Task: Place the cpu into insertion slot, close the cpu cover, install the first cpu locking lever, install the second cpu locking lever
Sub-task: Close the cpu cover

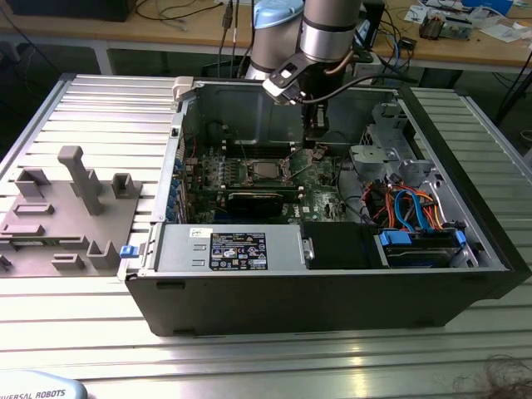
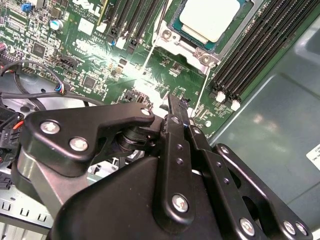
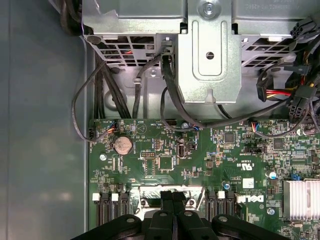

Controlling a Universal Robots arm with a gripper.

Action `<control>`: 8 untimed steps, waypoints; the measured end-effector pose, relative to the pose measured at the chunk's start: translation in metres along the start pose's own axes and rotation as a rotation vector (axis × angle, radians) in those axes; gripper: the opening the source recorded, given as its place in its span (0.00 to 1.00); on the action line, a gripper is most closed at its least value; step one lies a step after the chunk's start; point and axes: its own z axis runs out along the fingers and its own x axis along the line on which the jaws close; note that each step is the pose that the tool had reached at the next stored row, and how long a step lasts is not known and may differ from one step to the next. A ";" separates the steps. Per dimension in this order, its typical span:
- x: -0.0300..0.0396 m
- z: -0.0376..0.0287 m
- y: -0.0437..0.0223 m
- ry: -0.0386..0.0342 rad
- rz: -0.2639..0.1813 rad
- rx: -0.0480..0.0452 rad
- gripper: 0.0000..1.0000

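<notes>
While the hand [image 2: 178,106] is pinched narrow, the second wrist view shows the cpu [image 2: 214,17].

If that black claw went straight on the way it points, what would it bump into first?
Probably the green motherboard, right beside the silvery-framed socket holding the silver-topped square cpu; the black gripper looks close, though depth is unclear.

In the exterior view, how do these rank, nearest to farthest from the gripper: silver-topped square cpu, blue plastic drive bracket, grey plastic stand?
1. cpu, on the motherboard, beside the gripper.
2. blue drive bracket, inside the case, exterior view's right.
3. grey stand, outside the case, exterior view's left.
</notes>
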 end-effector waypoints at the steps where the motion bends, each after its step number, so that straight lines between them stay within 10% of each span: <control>1: 0.0000 0.0000 0.0003 0.0002 0.000 0.0000 0.11; 8: 0.0000 0.0000 0.0011 0.0007 0.000 0.0000 0.11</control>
